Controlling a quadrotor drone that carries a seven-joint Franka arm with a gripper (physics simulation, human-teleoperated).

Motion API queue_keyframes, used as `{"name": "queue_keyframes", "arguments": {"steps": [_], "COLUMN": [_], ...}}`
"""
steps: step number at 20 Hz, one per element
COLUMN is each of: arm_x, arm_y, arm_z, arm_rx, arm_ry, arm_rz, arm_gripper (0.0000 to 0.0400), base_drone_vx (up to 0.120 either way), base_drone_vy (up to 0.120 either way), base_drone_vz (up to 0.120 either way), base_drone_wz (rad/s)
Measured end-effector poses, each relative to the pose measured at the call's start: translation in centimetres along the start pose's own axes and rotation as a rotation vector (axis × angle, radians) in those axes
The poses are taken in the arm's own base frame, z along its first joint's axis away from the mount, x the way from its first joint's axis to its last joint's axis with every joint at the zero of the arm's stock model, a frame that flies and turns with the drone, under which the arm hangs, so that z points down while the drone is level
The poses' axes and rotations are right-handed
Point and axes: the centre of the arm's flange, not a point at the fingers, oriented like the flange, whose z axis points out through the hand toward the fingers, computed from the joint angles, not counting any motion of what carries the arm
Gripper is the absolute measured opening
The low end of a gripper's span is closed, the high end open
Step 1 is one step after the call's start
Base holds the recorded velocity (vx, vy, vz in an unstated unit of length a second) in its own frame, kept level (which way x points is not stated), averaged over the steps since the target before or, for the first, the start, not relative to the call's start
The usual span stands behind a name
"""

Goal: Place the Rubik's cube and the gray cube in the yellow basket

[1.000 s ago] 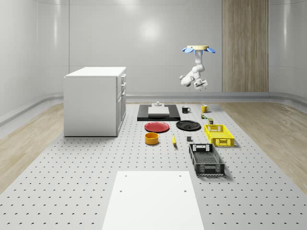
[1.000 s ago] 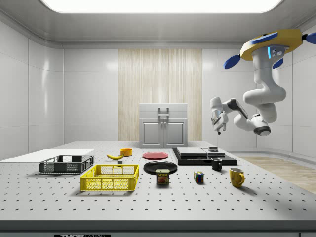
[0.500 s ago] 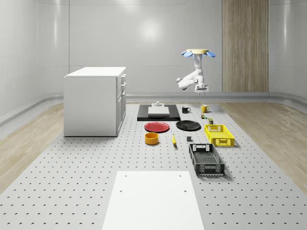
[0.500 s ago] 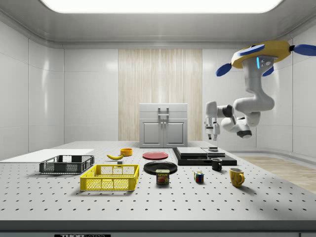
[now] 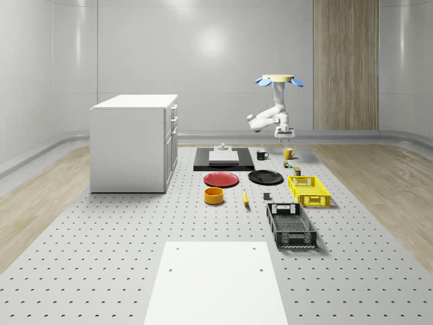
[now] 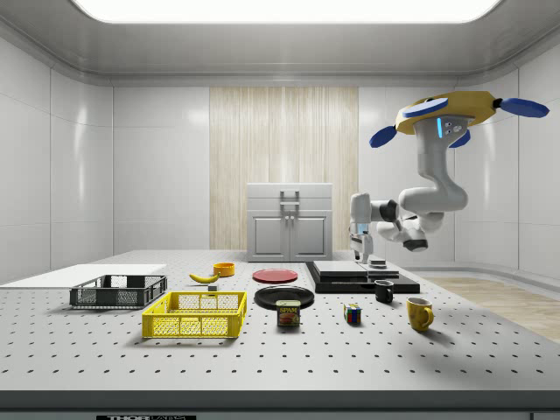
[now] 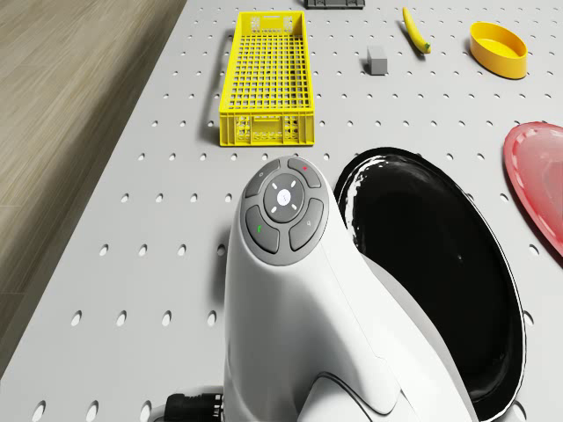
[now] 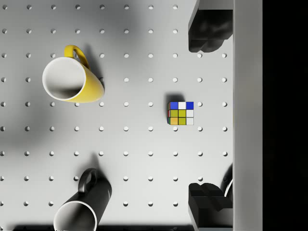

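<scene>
We see the drone hovering high above the far end of the table, on the side view's right, its arm folded down and forward. The tool hangs pointing straight down, up in the air above the spot between the black slab and the mugs. Through the wrist camera we look along it: two dark fingertips stand well apart with bare table between them, so the tool is released and carries nothing.

Right below it, we spot the Rubik's cube lying on the table, blue and white squares along one edge, yellow beside them. It sits apart from everything, with the yellow mug and the black mug off to one side of it. In the side view the Rubik's cube rests between the spam can and the yellow mug.

The gray cube sits on the table near the yellow basket, just off its long side, with the banana and the yellow bowl beyond it. We see the yellow basket holding nothing; it stands on the table next to the black plate, and the red plate lies past that. Farther along stands the black basket.
</scene>
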Motion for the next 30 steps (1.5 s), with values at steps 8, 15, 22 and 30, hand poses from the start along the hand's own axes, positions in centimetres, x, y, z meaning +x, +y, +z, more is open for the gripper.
{"name": "queue_keyframes", "arguments": {"steps": [8, 15, 22, 30], "arm_x": [-0.05, -0.06, -0.06, -0.06], "arm_y": [-0.05, -0.06, -0.06, -0.06], "arm_z": [0.0, -0.01, -0.01, -0.01], "arm_rx": [-0.005, -0.006, -0.006, -0.006], "arm_ry": [0.005, 0.006, 0.007, 0.007], "arm_rz": [0.0, 0.0, 0.0, 0.0], "arm_gripper": [0.04, 0.04, 0.04, 0.04], "base_drone_vx": [0.045, 0.017, 0.0, 0.0], "base_drone_vy": [0.0, 0.0, 0.029, 0.0], "base_drone_vz": [-0.12, -0.12, -0.12, -0.095], "base_drone_wz": [0.0, 0.0, 0.0, 0.0]}}
